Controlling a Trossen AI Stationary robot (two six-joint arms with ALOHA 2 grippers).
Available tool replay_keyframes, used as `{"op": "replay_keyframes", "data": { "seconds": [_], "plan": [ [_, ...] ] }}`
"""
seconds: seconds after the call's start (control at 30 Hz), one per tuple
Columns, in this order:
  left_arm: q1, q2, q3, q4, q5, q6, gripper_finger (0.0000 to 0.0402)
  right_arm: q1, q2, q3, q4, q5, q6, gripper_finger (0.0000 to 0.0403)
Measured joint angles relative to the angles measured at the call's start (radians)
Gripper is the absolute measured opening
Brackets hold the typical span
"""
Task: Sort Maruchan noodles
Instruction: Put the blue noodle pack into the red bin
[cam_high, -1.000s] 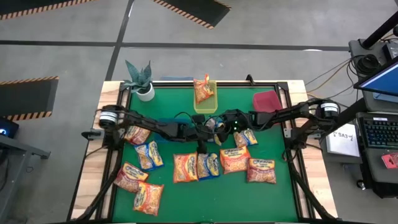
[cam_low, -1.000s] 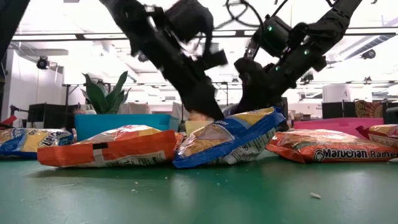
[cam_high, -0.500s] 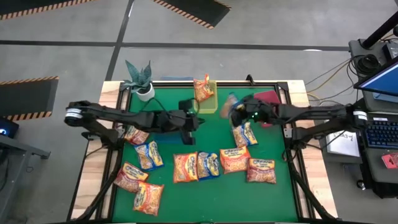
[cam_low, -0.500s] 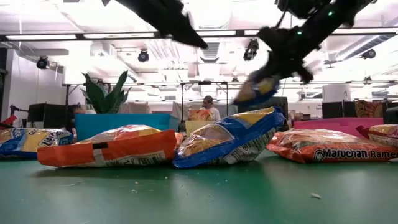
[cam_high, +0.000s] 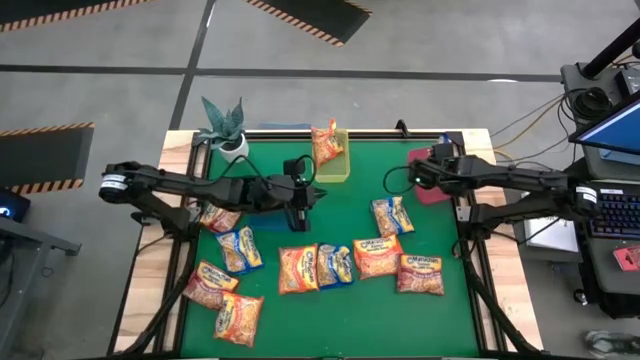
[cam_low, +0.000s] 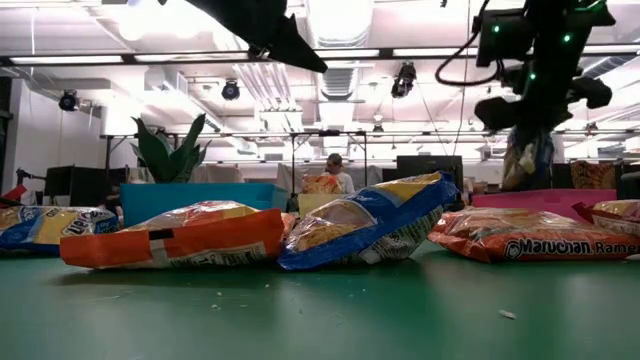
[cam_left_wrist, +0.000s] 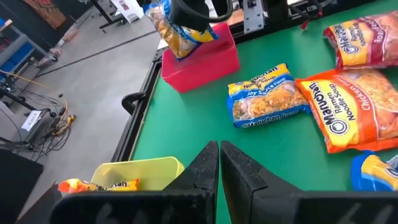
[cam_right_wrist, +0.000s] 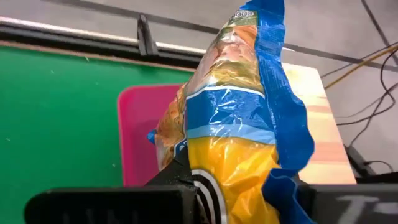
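The right hand (cam_right_wrist: 205, 186) is clamped nearly shut on a blue-edged packet (cam_right_wrist: 239, 118), gripping it by one crimped end so that the rest of the packet stands out past the fingers. The film there is crumpled and glossy, so the packet is probably light and slippery, with a brittle noodle block inside that hard squeezing could crack. A pinch on the flat sealed edge, as here, looks the safest hold; the wrapper may slide if the arm swings fast. Directly beyond and under this hand sits the red bin (cam_right_wrist: 140, 134), at the bench's edge, and the high view puts the hand (cam_high: 432, 165) just over that bin (cam_high: 428, 172).

The left hand (cam_left_wrist: 219, 163) is shut tight with nothing in it, raised over the green bench (cam_high: 260, 330). Close ahead of it, to one side, is the yellow bin (cam_left_wrist: 140, 171) with an orange packet (cam_left_wrist: 93, 185) inside. Farther ahead a blue-edged soy sauce packet (cam_left_wrist: 267, 94) lies flat, with an orange chicken packet (cam_left_wrist: 360, 106) beside it. Both are limp and flat, so an end seam or a long side edge should be the best place to take hold. The remaining packets (cam_high: 320, 268) lie scattered across the bench behind and beside the left hand.
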Motion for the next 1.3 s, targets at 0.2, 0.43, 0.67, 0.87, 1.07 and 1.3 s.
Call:
{"op": "replay_keyframes", "data": {
  "seconds": [0.2, 0.43, 0.67, 0.87, 1.07, 1.3],
  "plan": [
    [0.0, 0.0, 0.0, -0.002, 0.0, 0.009, 0.0, 0.0, 0.076, -0.02, 0.067, 0.079, -0.041, 0.0038],
    [0.0, -0.001, 0.0, -0.002, 0.0, 0.011, 0.0, 0.002, 0.217, -0.038, 0.216, 0.139, -0.166, 0.0038],
    [0.0, -0.001, 0.0, -0.002, 0.0, 0.011, 0.0, 0.002, 0.339, -0.038, 0.234, 0.145, -0.158, 0.0038],
    [0.0, -0.002, 0.0, 0.004, 0.0, 0.011, 0.0, 0.002, 0.431, -0.039, 0.241, 0.15, -0.136, 0.0042],
    [0.0, -0.002, 0.0, 0.008, 0.0, 0.007, 0.0, 0.002, 0.491, -0.038, 0.258, 0.152, -0.133, 0.0088],
    [0.0, -0.002, 0.0, 0.008, 0.0, 0.007, 0.0, 0.003, 0.481, -0.038, 0.277, 0.139, -0.154, 0.015]
  ]
}}
